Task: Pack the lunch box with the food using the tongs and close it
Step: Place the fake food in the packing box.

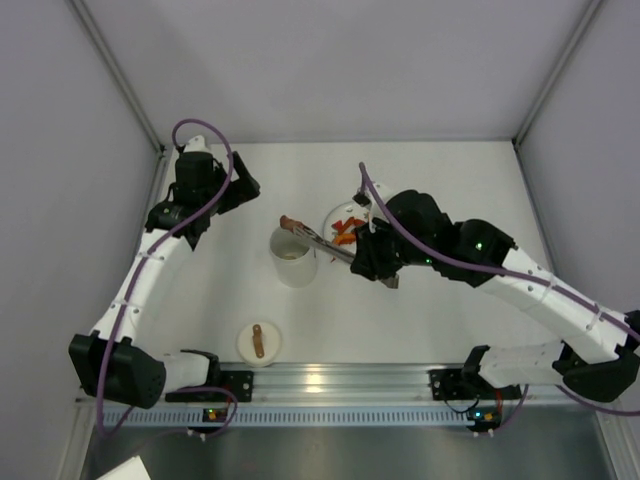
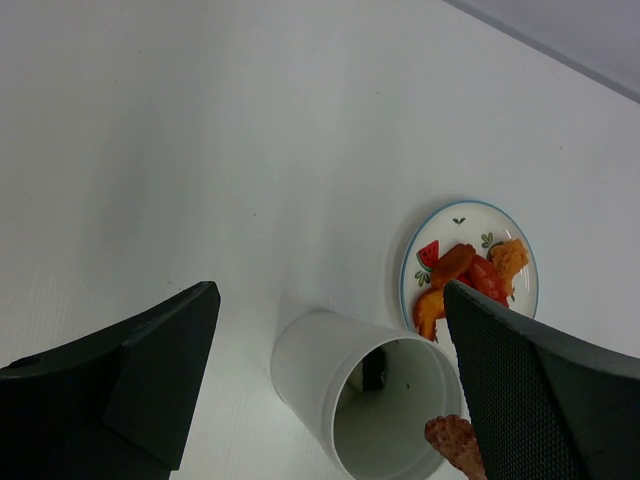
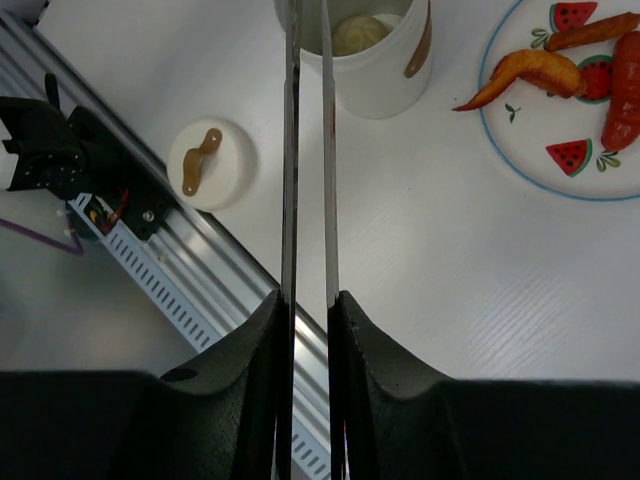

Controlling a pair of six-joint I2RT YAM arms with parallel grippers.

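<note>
The lunch box [image 1: 293, 258] is a white cup standing upright beside the plate, also seen in the left wrist view [image 2: 320, 370] and the right wrist view [image 3: 385, 75]. Inside it lie a beige ball [image 3: 358, 32] and a black-and-white cube [image 2: 372, 372]. My right gripper [image 1: 373, 262] [image 3: 308, 300] is shut on the tongs [image 1: 322, 240] [image 3: 290, 150]. The tongs' tips pinch a brown food piece [image 1: 288, 222] [image 2: 455, 442] over the cup's rim. Orange and red food [image 1: 346, 230] [image 2: 470, 275] [image 3: 530, 70] lies on the plate. My left gripper [image 1: 228, 192] [image 2: 330, 300] is open behind the cup, holding nothing.
The cup's round white lid [image 1: 259, 342] [image 3: 210, 163], with its brown handle, lies near the front rail [image 1: 320, 385]. The watermelon-print plate [image 1: 332, 218] [image 3: 600, 185] sits right of the cup. Grey walls enclose the table on three sides.
</note>
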